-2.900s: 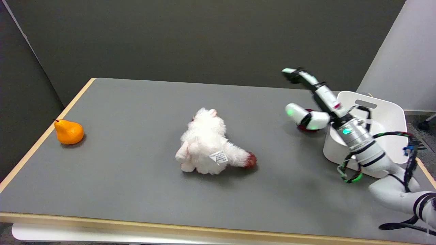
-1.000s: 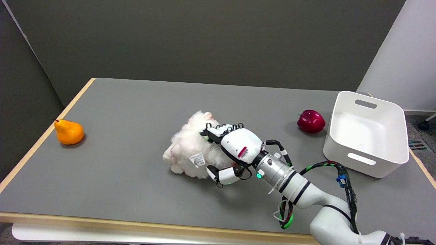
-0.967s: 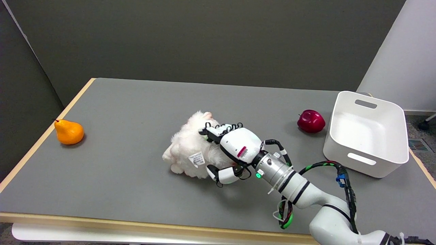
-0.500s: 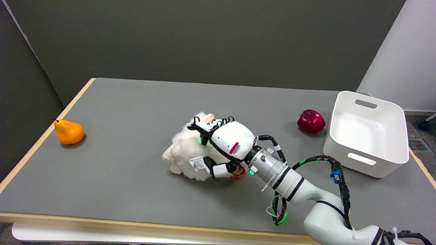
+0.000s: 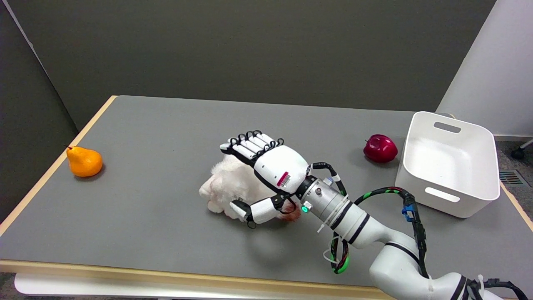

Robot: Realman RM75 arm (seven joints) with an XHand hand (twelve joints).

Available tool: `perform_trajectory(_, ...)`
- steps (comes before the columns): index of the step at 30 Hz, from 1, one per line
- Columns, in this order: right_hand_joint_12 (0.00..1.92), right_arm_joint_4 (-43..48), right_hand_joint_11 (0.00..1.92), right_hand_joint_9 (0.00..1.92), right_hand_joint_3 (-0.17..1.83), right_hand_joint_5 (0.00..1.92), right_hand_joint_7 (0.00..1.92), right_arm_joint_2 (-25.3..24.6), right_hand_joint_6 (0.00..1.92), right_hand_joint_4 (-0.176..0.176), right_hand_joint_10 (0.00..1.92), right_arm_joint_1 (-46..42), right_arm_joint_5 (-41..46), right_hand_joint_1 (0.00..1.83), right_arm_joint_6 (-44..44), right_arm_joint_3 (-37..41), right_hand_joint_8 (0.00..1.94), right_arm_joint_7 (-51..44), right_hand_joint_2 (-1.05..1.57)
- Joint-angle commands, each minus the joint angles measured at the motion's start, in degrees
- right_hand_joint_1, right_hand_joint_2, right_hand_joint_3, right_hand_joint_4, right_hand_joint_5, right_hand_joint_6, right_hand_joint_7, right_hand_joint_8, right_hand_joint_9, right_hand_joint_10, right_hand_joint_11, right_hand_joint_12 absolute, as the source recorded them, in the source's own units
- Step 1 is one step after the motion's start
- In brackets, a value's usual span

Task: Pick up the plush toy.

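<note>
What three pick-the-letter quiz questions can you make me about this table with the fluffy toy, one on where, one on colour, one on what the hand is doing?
1. Where is the pear?
A. near the table's left edge
B. inside the bin
C. under the hand

2. What colour is the apple?
A. green
B. dark red
C. yellow

3. What is the right hand doing?
A. resting in the white bin
B. holding the apple
C. lying over the plush toy, fingers stretched out

Answers: 1 A, it sits by the wooden edge; 2 B, it is shiny dark red; 3 C, its fingers extend above the toy, thumb alongside.
</note>
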Motion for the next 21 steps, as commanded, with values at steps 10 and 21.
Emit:
perform_trajectory(10, 1.03, -11.0, 0.00, 0.00, 0.87, 0.04, 0.00, -1.2, 0.29, -0.022, 0.33, 7.9, 6.8, 0.46, -4.0, -1.9, 0.08, 1.8, 0.52)
perform_trajectory(21, 1.04, -23.6, 0.00, 0.00, 0.89, 0.04, 0.00, -2.1, 0.28, -0.020, 0.32, 19.8, 15.0, 0.47, -3.8, -10.0, 0.08, 1.8, 0.54)
